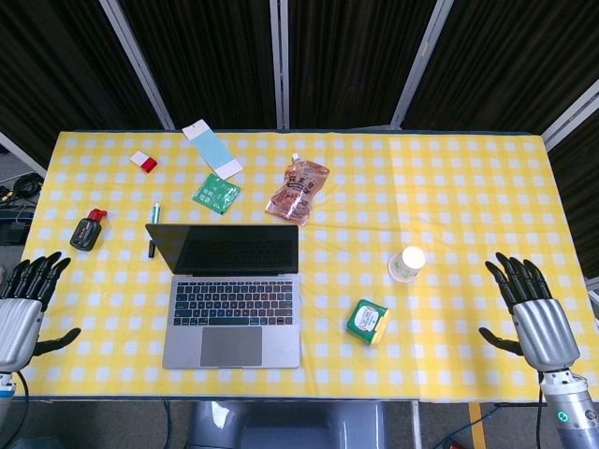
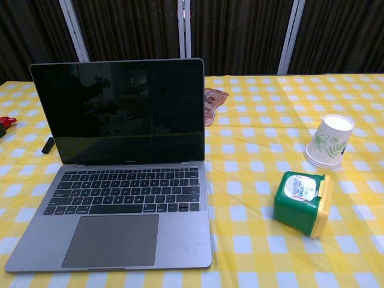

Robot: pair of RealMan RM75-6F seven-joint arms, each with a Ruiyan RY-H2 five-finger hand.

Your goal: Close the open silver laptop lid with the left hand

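Laptop [image 1: 232, 297] lid up, near table [image 1: 468, 187] front edge. My left hand [image 1: 23, 309] off left edge, fingers spread wide, empty. Right hand [image 1: 533, 313] open, empty, over table inside right edge.

A table [image 1: 487, 178] stands covered by a yellow-and-white checked cloth reaching all visible edges. Behind it hangs a dark, pleated curtain [image 1: 356, 56], crossed by pale metal frame bars [image 1: 279, 61], some upright, others slanted. Grey floor [image 1: 11, 168] shows at the left edge in the head view, with cables [image 1: 17, 192] lying on it. Lighting is even and bright across the cloth, with faint shadows.
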